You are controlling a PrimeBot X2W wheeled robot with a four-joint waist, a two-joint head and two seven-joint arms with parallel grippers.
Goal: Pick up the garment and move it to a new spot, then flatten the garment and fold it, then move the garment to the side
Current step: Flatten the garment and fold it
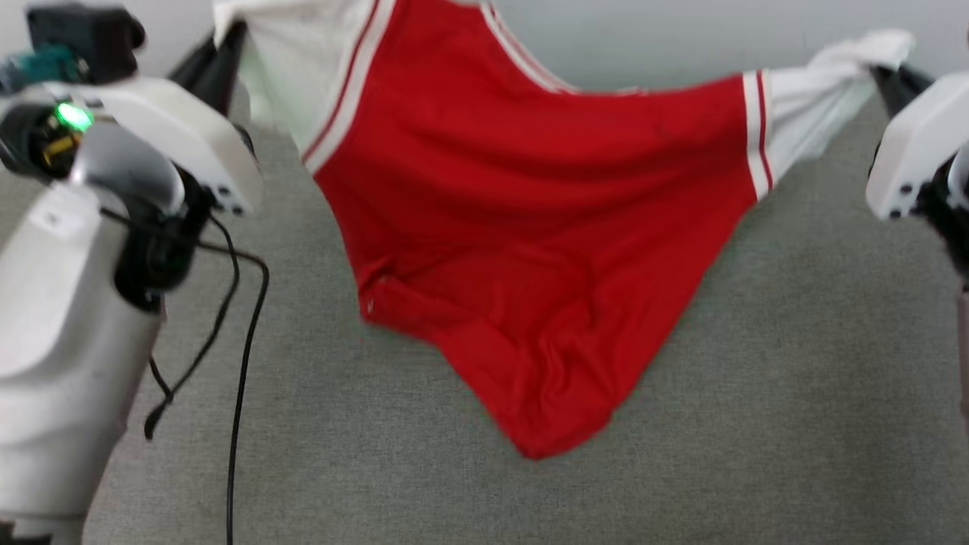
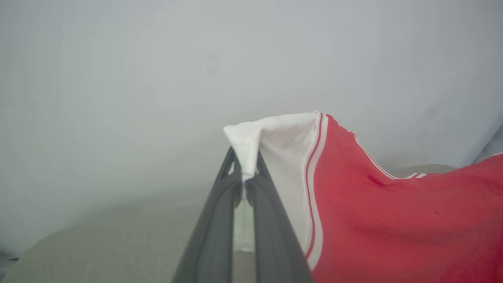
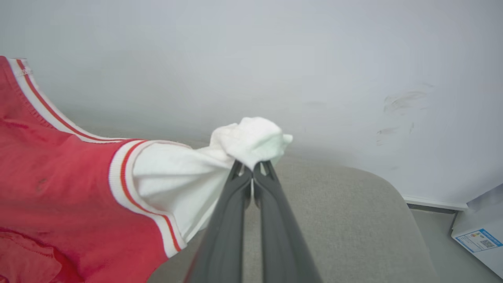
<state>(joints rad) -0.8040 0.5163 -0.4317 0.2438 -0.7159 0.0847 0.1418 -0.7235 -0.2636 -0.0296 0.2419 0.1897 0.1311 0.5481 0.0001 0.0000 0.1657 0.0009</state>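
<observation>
A pale grey wall (image 2: 118, 78) stands behind a wide grey cloth-covered desk (image 1: 795, 378) with a rounded far corner. Above the desk hangs the garment (image 1: 530, 250), a red jersey-style T-shirt with white short sleeves edged in red stripes. It is stretched out between the two arms by its sleeves, and its red body sags in a crumpled point towards the desk; whether that point touches the cloth I cannot tell. The robot's pale left forearm (image 1: 68, 303) rises at the lower left of the head view.

The left claw (image 2: 244, 179), two long dark fingers, is clenched at its tips on the end of one white sleeve, with a narrow gap lower down between the fingers where white cloth shows through. The right claw (image 3: 251, 169) is pinched tight on the bunched end of the other white sleeve, which puffs out just above its tips.

A thin black cable (image 1: 242, 363) trails from the left arm across the desk. A white box with a blue label (image 3: 477, 236) lies on the floor past the desk's corner.
</observation>
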